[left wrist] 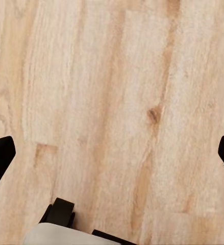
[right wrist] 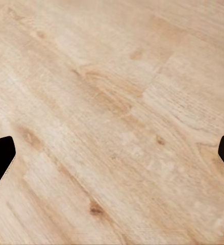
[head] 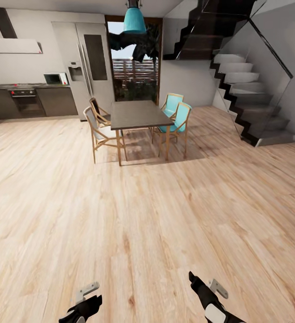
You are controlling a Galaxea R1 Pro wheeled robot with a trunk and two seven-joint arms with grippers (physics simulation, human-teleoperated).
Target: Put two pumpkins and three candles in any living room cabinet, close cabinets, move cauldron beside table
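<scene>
Both claws hang low and empty over bare wood floor [head: 147,215]: the left claw [left wrist: 112,153] and the right claw [right wrist: 112,158] each have their fingers spread wide apart, holding nothing. Farther off stand a dining table [head: 136,114] with chairs [head: 176,116], a kitchen and stairs [head: 250,89]. No pumpkin, candle, cabinet or cauldron is in sight, so the whole task looks undone.

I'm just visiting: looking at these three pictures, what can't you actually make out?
- Left gripper and right gripper: cut off by the head view's bottom edge.
- Fingertips: in the wrist views only dark tips show at the frame sides over wooden floor.
- Upper staircase: cropped by the top edge.
- Microwave and oven: too small for details.
</scene>
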